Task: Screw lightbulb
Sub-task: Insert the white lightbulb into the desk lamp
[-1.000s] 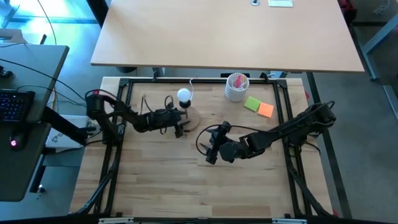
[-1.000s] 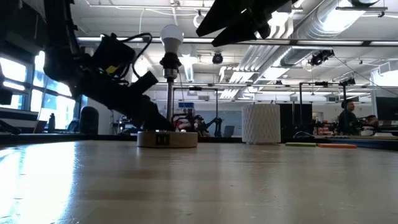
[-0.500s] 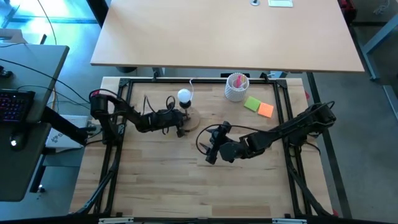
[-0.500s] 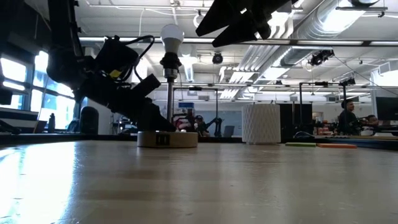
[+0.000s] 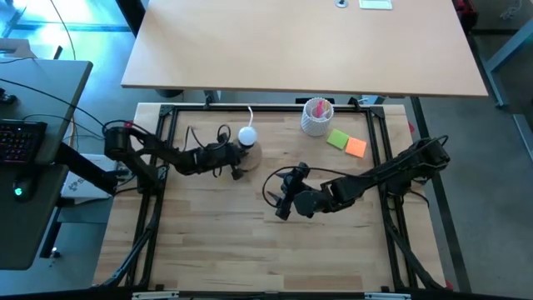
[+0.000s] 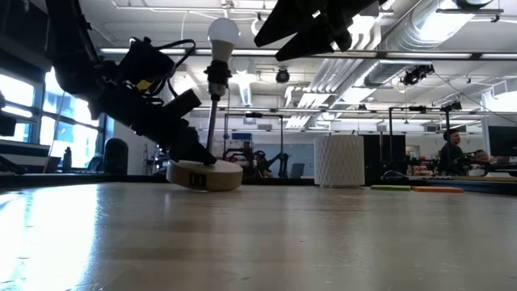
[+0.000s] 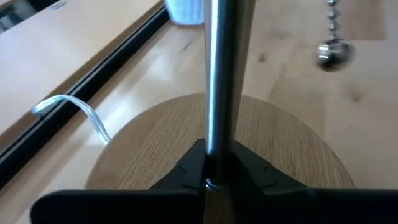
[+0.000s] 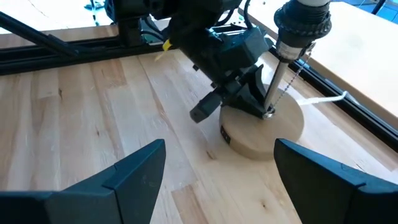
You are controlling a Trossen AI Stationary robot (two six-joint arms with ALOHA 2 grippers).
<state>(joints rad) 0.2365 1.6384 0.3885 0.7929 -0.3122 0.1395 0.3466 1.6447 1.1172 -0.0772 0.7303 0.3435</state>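
What we count on the table

We see one lightbulb (image 5: 247, 134), one wooden stand (image 6: 204, 175), one white cup (image 5: 316, 116), two sticky notes (image 5: 347, 142), and two grippers (image 5: 236, 172).

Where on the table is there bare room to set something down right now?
The near half of the table, in front of both arms, is bare wood. So is the strip left of the white cup. It is crowded around the lamp stand, where the left gripper clamps the pole, and by the sticky notes.
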